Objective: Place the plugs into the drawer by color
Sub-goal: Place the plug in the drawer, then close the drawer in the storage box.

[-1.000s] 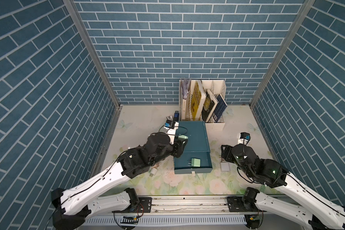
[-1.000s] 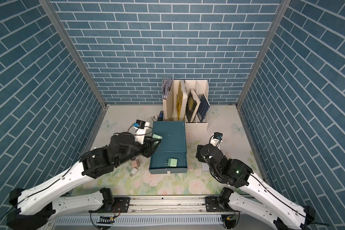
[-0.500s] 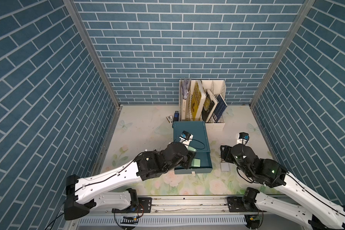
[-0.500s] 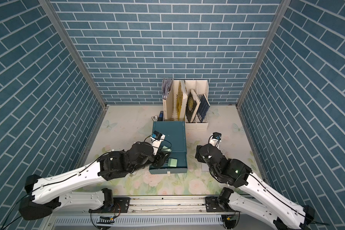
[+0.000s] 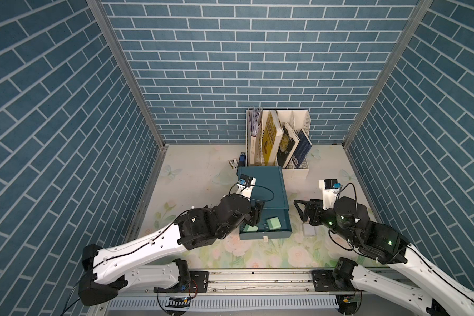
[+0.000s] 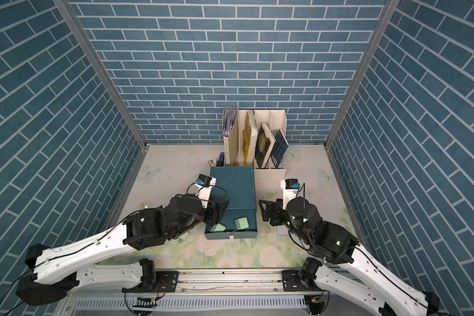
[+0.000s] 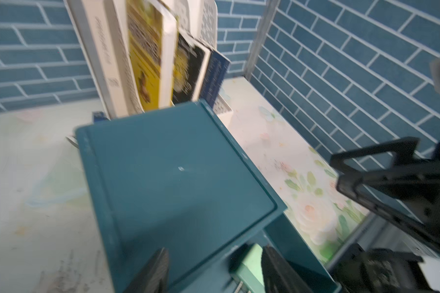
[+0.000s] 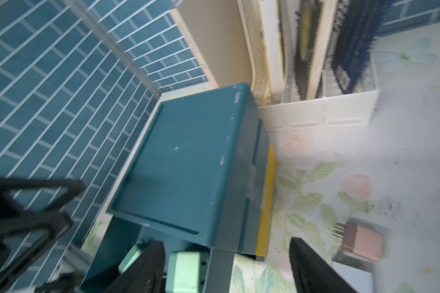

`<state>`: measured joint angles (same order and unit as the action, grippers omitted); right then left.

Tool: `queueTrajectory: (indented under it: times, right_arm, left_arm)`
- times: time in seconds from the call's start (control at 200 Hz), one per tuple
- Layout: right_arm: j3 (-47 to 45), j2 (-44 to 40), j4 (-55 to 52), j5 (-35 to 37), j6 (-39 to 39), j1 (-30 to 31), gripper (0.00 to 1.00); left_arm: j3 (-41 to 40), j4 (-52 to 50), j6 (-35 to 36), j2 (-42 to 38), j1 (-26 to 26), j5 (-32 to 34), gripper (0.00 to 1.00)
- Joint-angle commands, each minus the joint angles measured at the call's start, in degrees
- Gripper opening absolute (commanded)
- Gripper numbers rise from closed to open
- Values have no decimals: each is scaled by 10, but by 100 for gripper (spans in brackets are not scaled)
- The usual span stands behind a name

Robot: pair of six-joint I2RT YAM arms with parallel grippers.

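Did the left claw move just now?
Yes. The left claw slid along the teal box's left side toward the robot's base, ending over the open drawer.

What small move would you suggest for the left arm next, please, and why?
Probably lift the left pincer straight up, clear of the open drawer. Its jaws stand apart, and the green plug below it seems to lie loose in the drawer beside a second green plug, so there looks to be nothing left to hold there.
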<state>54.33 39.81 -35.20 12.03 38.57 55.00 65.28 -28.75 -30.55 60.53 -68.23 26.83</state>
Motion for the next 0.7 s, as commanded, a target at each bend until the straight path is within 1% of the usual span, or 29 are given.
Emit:
queueTrajectory:
  times: [0.0, 0.02, 0.045, 0.095, 0.145, 0.165, 0.215, 0.305, 0.4, 0.555, 0.695]
  right_arm:
    - [44, 28, 44, -107, -71, 7, 68]
    - [47, 33, 45, -114, -73, 12, 66]
    - [49, 38, 49, -119, -75, 21, 63]
    - [46, 43, 59, -116, -77, 50, 59]
    - [43, 47, 65, -92, -75, 92, 56]
    - [43, 50, 65, -77, -73, 111, 55]
    - [45, 62, 59, -44, -65, 152, 51]
    - [45, 88, 48, 15, -46, 222, 43]
    - [43, 101, 46, 93, -16, 318, 41]
    - [50, 143, 7, 201, 64, 444, 41]
    - [68, 194, -38, 247, 126, 531, 45]
  left_arm:
    - [17, -24, -22, -21, 19, 130, 70]
    - [17, -31, -31, -21, 31, 131, 72]
    - [16, -36, -35, -21, 52, 115, 74]
    - [12, -34, -34, -21, 101, 44, 74]
    - [3, -29, -35, -15, 146, -29, 74]
    - [-3, -27, -36, -12, 156, -52, 73]
    - [-12, -21, -40, -6, 180, -86, 73]
    - [-30, -3, -42, 10, 196, -111, 73]
    - [-40, 8, -49, 29, 220, -141, 71]
    - [-46, 31, -45, 53, 231, -170, 69]
    - [-58, 56, -45, 67, 237, -197, 66]
